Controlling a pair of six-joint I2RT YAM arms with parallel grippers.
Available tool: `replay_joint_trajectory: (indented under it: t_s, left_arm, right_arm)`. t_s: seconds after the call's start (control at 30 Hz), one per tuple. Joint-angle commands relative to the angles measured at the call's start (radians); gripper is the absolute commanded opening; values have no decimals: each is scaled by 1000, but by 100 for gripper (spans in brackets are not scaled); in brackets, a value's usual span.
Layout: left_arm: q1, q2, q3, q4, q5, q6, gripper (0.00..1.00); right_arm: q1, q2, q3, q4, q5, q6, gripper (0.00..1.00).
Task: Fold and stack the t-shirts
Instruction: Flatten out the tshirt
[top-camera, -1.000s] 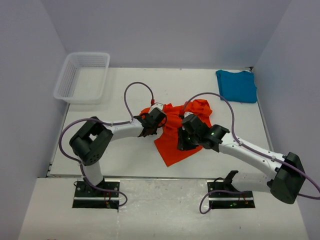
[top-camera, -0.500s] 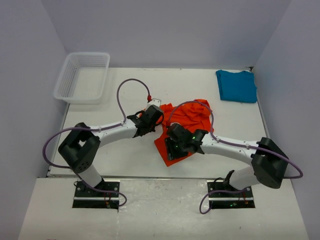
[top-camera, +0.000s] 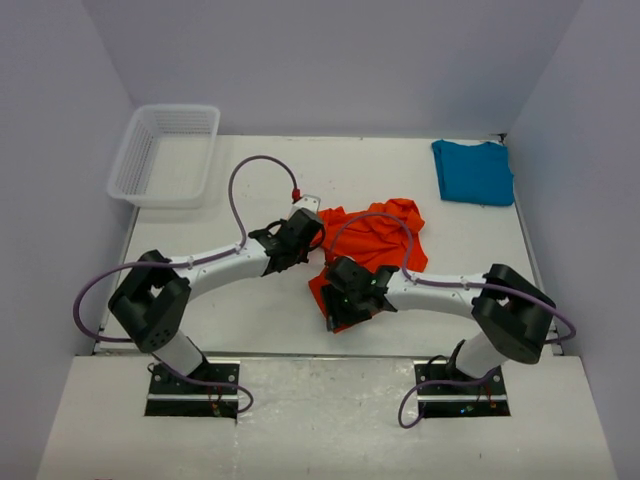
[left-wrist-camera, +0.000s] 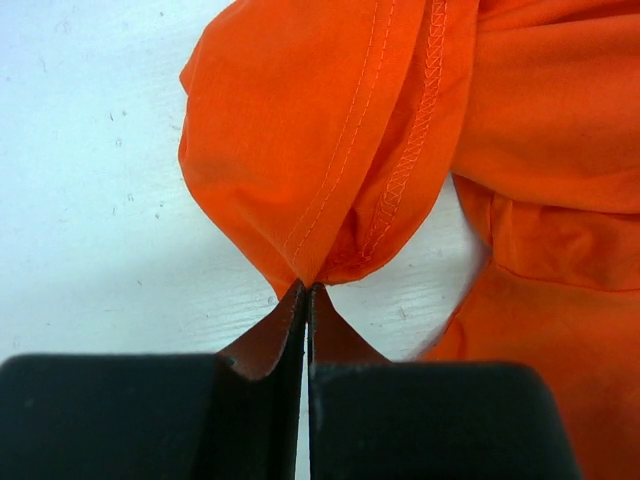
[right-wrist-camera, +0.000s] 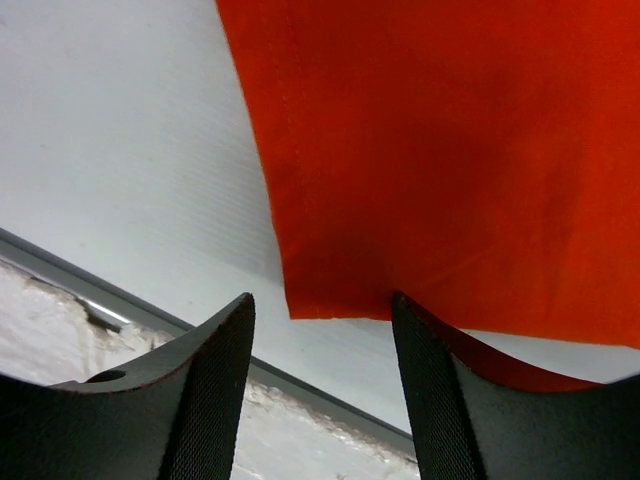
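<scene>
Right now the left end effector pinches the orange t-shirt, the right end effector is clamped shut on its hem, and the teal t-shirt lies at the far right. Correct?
No: the right end effector is open, the orange t-shirt showing its hem corner in the gap, per the right wrist view. The left end effector does pinch it, and the teal t-shirt lies far right.

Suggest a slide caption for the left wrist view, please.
Left tool pinching a gathered hem fold of the orange-red t-shirt over the white table.
</scene>
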Motion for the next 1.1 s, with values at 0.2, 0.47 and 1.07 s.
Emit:
replay_joint_trajectory:
  t_s: [0.2, 0.47, 1.07]
  left_arm:
    - [8, -66, 1, 2, -20, 14, 0]
    - [20, -122, -11, 0, -12, 16, 0]
    - [28, -252, -27, -5, 49, 17, 0]
  right_arm:
    - [15, 90, -2, 72, 6, 30, 57]
    - [47, 159, -32, 78, 36, 99, 45]
    - [93, 214, 54, -287, 383, 292, 47]
